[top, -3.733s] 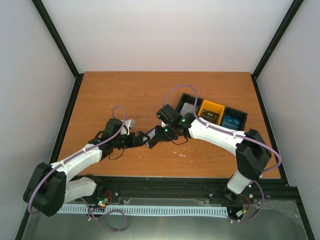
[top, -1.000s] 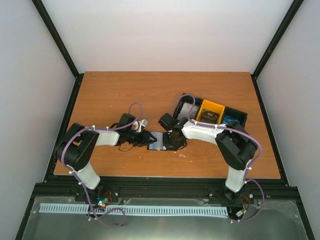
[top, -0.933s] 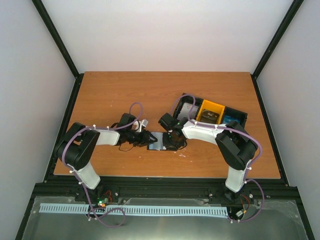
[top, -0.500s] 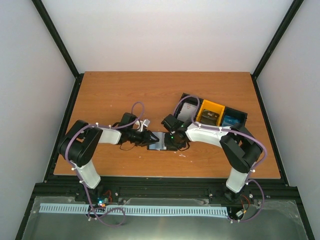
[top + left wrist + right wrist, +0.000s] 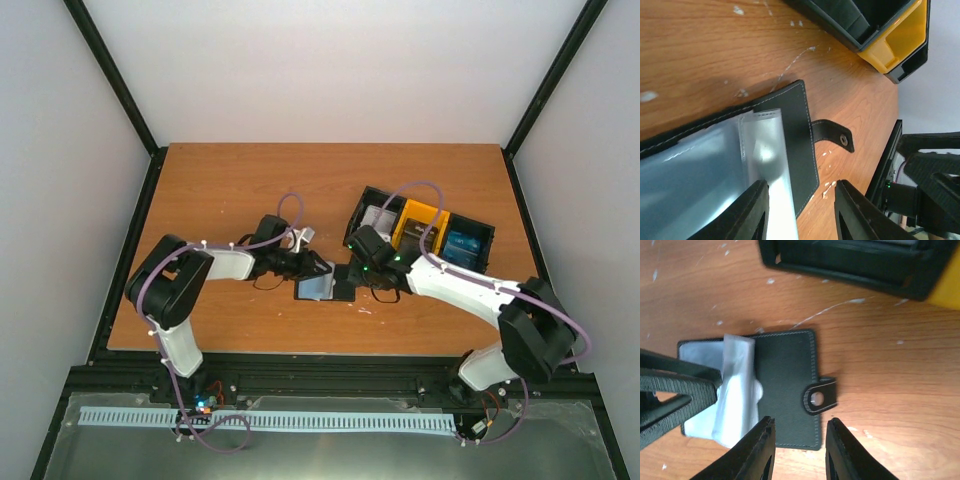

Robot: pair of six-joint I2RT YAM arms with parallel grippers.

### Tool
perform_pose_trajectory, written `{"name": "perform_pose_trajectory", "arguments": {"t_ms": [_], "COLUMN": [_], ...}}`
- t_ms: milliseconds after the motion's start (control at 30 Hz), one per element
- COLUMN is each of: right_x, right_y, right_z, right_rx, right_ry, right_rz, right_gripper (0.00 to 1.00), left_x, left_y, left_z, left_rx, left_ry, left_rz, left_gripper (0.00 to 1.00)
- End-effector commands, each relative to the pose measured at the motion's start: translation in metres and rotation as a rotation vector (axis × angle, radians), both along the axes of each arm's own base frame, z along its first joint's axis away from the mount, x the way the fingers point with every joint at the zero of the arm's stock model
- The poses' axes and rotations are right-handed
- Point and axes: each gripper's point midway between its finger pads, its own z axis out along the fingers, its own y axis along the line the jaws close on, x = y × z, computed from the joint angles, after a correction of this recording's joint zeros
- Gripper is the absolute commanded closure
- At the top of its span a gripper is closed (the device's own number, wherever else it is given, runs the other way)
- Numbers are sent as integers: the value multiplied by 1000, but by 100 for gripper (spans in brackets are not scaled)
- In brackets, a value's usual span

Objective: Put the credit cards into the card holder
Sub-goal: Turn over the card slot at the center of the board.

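- The right end effector [image 5: 799,430] has drawn back off the card holder [image 5: 326,288], fingers spread, empty.
- The left end effector [image 5: 800,187], released, sits at its glossy clear sleeves [image 5: 765,145].
- The holder lies open on the desk [image 5: 230,190], black and stitched.

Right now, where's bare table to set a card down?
Free: far-left table, between back edge and left arm; near strip before the card holder. Crowded: centre, left gripper and right gripper at the holder, tray just behind.
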Motion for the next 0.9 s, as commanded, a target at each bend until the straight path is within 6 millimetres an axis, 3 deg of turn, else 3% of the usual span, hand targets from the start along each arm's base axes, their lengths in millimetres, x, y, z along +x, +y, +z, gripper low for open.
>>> {"name": "perform_pose_trajectory", "arguments": {"t_ms": [0,200,500,600,733,867], "right_x": [6,2,-2,-2,-1,0], "right_y": [-34,-53,-76,-80,-81,-76], "right_z": [10,22,41,49,55,59], "right_rx": [-45,-43,-52,-52,-41,-27], "right_ry": [-60,-94,-160,-182,-200,-203], "right_rz": [-138,-193,-265,-276,-279,-262], "right_gripper": [71,70,69,69,68,69], "left_x": [-2,-7,-36,-40,-54,-61], "left_y": [-19,-40,-64,-70,-73,-70], "left_z": [-7,-8,24,39,77,89], "left_rx": [56,67,-115,-180,-308,-316], "left_ry": [-35,-52,-129,-155,-229,-279], "left_rz": [-54,-126,-312,-365,-485,-529], "left_gripper": [63,63,58,55,52,52]}}
